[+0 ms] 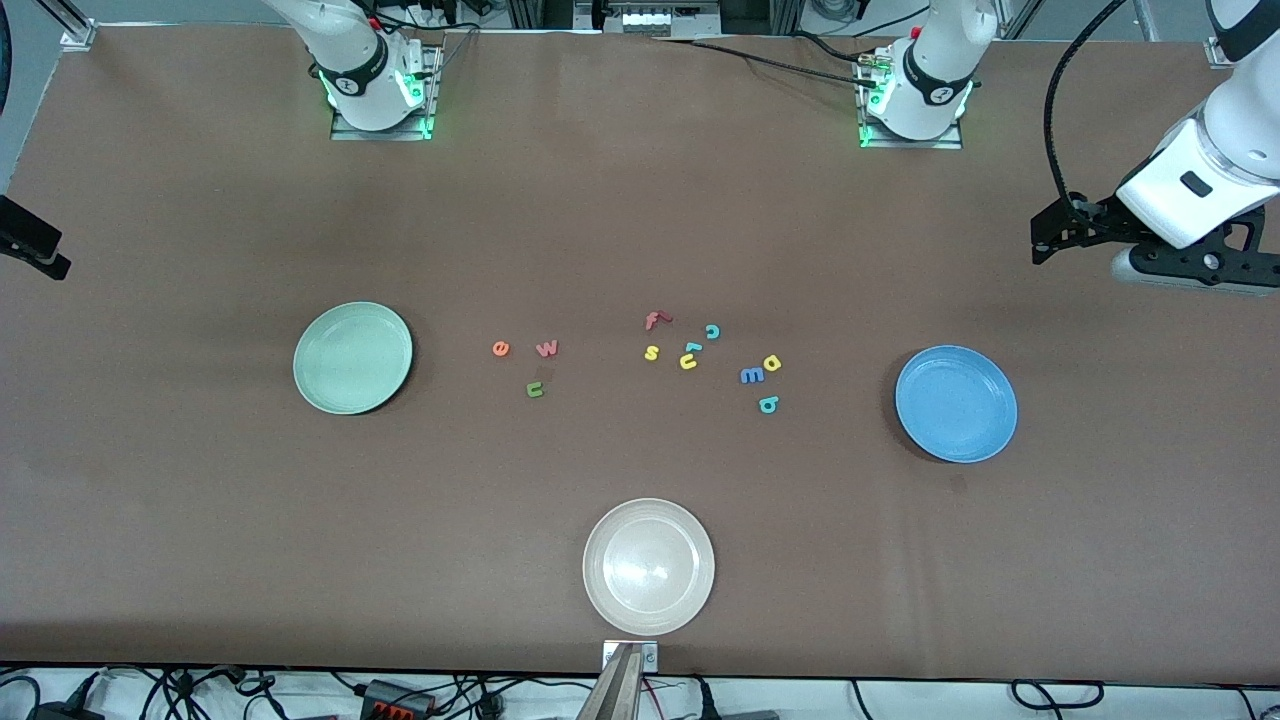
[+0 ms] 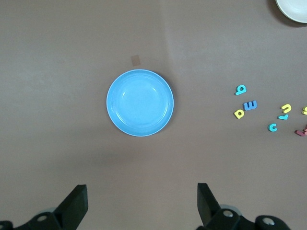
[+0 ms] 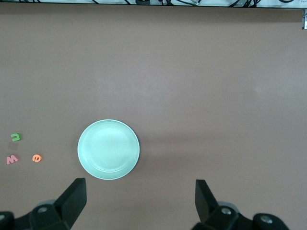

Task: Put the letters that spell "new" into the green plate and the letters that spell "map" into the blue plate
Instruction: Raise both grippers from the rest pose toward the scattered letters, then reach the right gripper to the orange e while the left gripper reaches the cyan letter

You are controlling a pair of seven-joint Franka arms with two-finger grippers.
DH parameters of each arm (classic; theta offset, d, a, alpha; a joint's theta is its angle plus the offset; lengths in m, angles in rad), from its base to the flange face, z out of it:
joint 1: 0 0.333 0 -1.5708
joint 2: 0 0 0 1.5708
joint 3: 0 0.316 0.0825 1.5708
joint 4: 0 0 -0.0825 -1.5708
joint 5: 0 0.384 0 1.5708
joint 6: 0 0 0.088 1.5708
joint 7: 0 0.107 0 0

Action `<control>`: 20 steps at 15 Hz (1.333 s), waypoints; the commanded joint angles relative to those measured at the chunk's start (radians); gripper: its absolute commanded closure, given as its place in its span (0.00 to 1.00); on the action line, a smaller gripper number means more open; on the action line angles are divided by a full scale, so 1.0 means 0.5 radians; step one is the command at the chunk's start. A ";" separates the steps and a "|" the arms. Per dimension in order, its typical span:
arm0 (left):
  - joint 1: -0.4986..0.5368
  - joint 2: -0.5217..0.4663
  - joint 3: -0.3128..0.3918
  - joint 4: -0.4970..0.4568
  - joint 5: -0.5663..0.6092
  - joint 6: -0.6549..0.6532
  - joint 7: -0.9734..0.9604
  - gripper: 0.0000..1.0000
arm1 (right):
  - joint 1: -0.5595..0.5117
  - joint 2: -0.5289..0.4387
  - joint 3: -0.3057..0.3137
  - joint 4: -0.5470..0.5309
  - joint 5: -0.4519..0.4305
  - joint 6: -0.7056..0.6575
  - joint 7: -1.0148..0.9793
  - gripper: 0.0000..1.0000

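The olive-green n [image 1: 535, 389], orange e [image 1: 501, 348] and pinkish-red w [image 1: 546, 348] lie on the table beside the empty green plate [image 1: 352, 358]. The blue m [image 1: 751, 375], yellow a [image 1: 772, 362] and teal p [image 1: 768, 404] lie closer to the empty blue plate [image 1: 956, 403]. High over the left arm's end of the table, my left gripper [image 2: 142, 189] stands open and empty, looking down on the blue plate [image 2: 139, 102]. My right gripper [image 3: 140, 187] hangs open and empty above the right arm's end, with the green plate [image 3: 108, 149] below it.
A red f [image 1: 655, 320], teal c [image 1: 712, 331], yellow s [image 1: 651, 352] and yellow u [image 1: 688, 362] lie mid-table between the two groups. A beige-white plate [image 1: 648, 567] sits near the table edge closest to the front camera.
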 commanded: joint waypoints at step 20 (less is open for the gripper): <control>-0.287 0.837 -0.016 0.256 0.003 0.227 -0.004 0.00 | 0.548 0.440 0.014 -0.120 0.115 0.058 0.241 0.00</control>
